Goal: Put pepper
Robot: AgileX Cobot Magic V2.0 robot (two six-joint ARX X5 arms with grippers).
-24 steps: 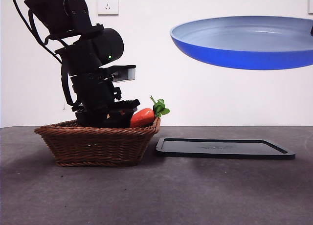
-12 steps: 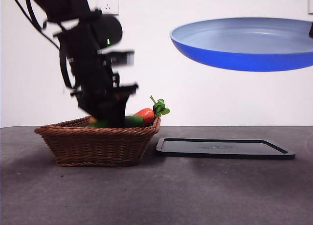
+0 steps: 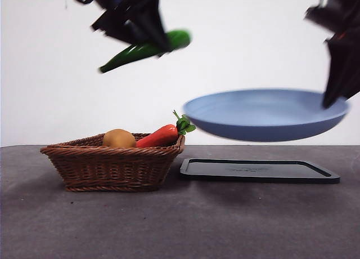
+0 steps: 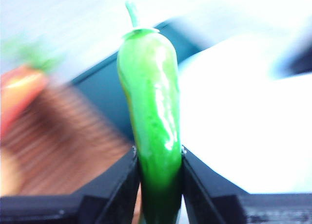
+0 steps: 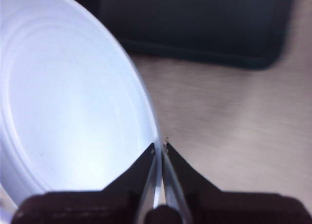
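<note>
Left claw [image 4: 158, 160] clenched on the pepper [image 4: 150, 112]: both black jaws press its lower body, stem end pointing away from the wrist. In the front view the same claw [image 3: 147, 36] is high in the upper left, blurred, with the pepper [image 3: 145, 50] held tilted in the air, thick end up toward the right, tapered tip down toward the left.

Below that claw, on the desk [image 3: 180, 219]: wicker basket [image 3: 112, 166]. Inside it, a round brownish item [image 3: 118, 138], kind not clear, and a carrot [image 3: 160, 135] with its green top leaning over the basket rim. Pepper is well clear above both, touching neither.

Beside the basket, toward the other arm: flat black tray [image 3: 259, 170] lying on the desk.

Right claw [image 5: 160, 153] clamped on the rim of the blue plate [image 5: 73, 102]; jaws close together with the rim edge between them. In the front view this claw [image 3: 337, 79] comes in from the upper right, blurred, holding the plate [image 3: 264, 115] by its far right edge, roughly level, in the air above the tray and not touching it.

Pepper sits higher than the plate and off to its left, apart from it. White wall [image 3: 253, 45] behind everything.
</note>
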